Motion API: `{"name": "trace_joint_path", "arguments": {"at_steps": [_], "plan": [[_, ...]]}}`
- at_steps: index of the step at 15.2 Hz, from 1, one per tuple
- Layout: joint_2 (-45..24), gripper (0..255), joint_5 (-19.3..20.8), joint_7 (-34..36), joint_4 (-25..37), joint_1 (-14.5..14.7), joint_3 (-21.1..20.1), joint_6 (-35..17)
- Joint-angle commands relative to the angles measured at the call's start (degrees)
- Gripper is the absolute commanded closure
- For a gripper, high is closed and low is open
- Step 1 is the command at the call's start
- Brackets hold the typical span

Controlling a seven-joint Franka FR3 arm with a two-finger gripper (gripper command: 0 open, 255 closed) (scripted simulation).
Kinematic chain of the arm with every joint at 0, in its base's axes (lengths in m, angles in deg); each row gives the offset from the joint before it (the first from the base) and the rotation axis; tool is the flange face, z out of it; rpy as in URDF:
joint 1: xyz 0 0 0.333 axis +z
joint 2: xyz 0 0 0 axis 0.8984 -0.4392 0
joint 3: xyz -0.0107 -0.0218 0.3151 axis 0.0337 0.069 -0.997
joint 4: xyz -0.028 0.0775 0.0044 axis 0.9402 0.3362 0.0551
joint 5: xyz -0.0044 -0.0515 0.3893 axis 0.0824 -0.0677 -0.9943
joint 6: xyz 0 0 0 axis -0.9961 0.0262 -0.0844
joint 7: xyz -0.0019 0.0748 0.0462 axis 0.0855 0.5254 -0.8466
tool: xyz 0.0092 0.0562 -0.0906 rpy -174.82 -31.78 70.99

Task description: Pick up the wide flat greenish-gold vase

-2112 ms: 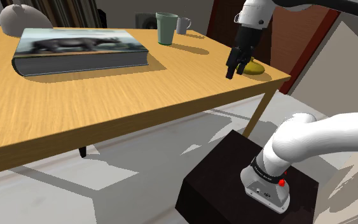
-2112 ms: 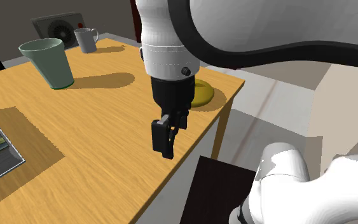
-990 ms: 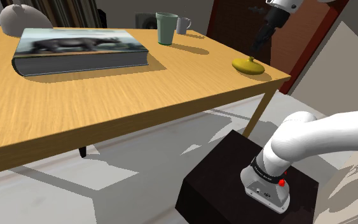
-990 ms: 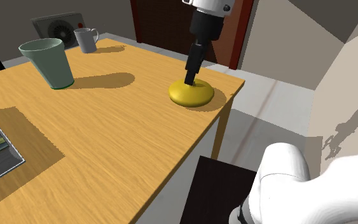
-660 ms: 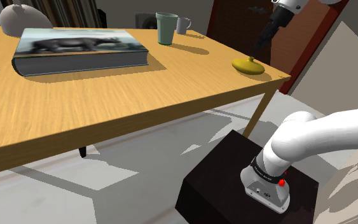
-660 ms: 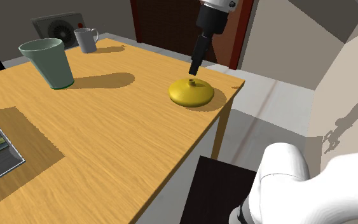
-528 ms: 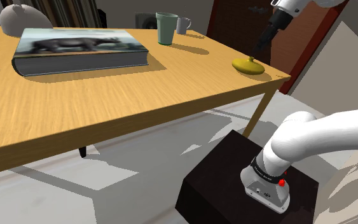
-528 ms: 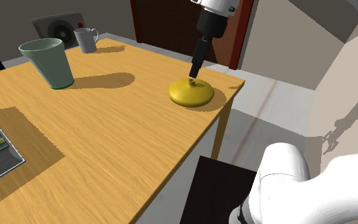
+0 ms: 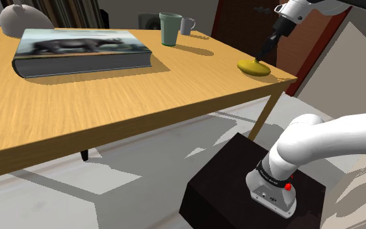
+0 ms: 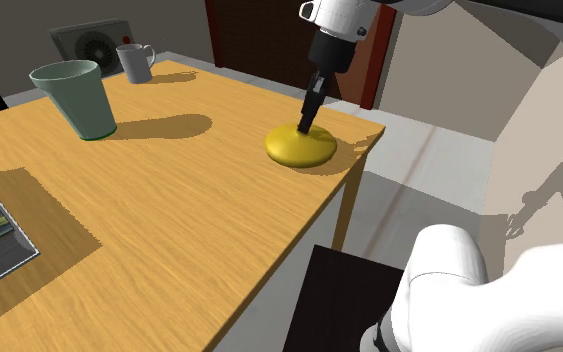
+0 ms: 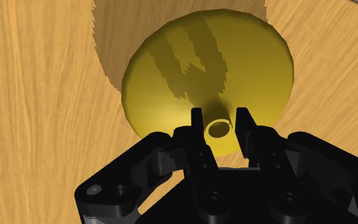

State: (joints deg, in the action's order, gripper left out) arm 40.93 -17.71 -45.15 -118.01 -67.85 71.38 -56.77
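End effector (image 10: 306, 125) lowered from just above, now pinching vase (image 10: 295, 151) neck; vase on table (image 10: 169, 210).

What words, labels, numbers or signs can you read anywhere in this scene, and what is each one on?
None: no word, number or sign can be read.
The book has a blurred animal picture on its cover, with no legible lettering.
The green cup, the grey mug and the yellow vase are plain.
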Motion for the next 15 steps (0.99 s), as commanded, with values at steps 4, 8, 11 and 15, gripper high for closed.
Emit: {"name": "trace_joint_path", "arguments": {"at_steps": [4, 8, 11, 15], "plan": [[-0.05, 255, 0.05, 0.01, -0.10, -0.01, 0.04, -0.08], [-0.21, 255, -0.10, 0.19, 0.79, 0.09, -0.17, 0.65], [-1.09, 255, -0.50, 0.43, 3.68, 0.48, -0.40, 2.65], [-2.41, 255, -1.01, 0.73, 7.68, 1.01, -0.64, 5.32]]}}
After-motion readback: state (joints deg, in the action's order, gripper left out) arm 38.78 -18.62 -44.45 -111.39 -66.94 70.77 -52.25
